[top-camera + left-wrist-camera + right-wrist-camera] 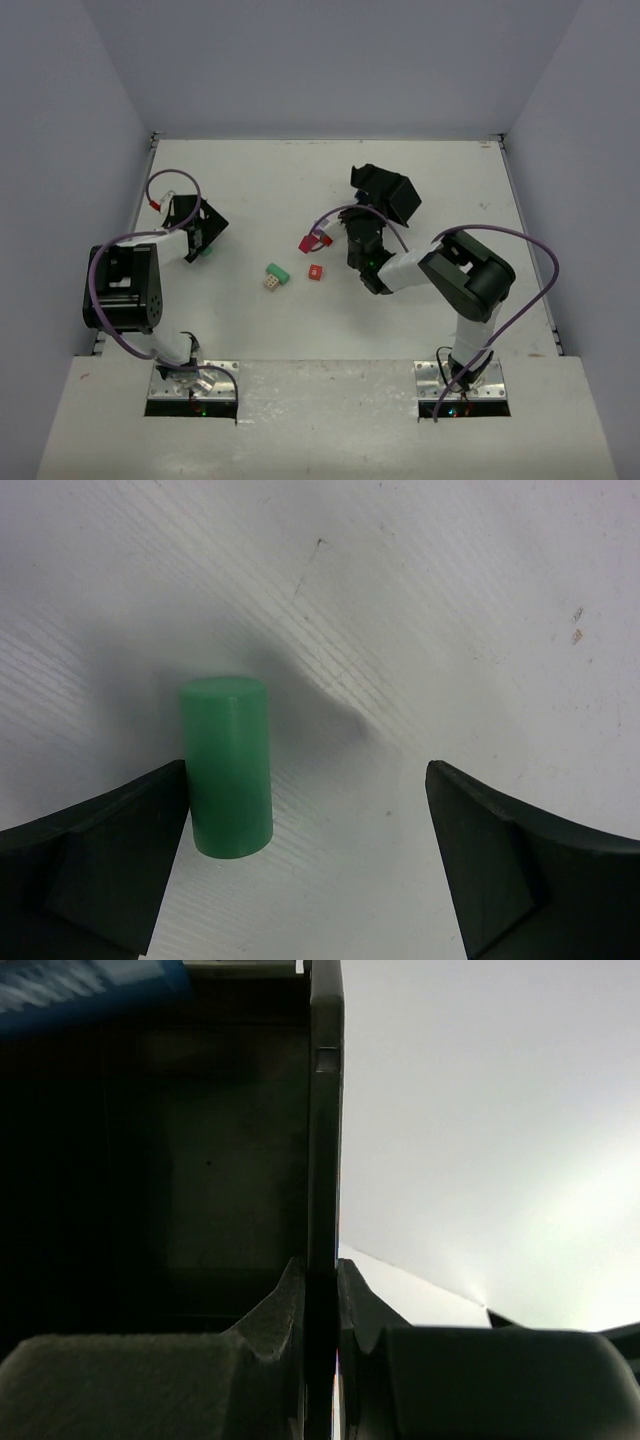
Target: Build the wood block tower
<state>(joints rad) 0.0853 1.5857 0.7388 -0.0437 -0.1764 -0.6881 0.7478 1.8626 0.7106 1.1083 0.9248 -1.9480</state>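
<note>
A green cylinder (228, 770) appears to lie on its side on the white table, between the fingers of my left gripper (305, 780). The jaws are wide open and the cylinder sits right against the left finger (110, 860). From above, that gripper (205, 245) points down at the table's left side. My right gripper (322, 1270) is shut on the thin wall of the black bin (323, 1110), which it holds tilted above the table (390, 195). A green and tan block pair (273, 275) and a red block (315, 271) lie mid-table. No tower shows in any view.
A blurred blue shape (80, 985) sits at the top left of the right wrist view, by the bin's dark inside. Purple cables (120, 245) loop off both arms. Grey walls close in the table on three sides.
</note>
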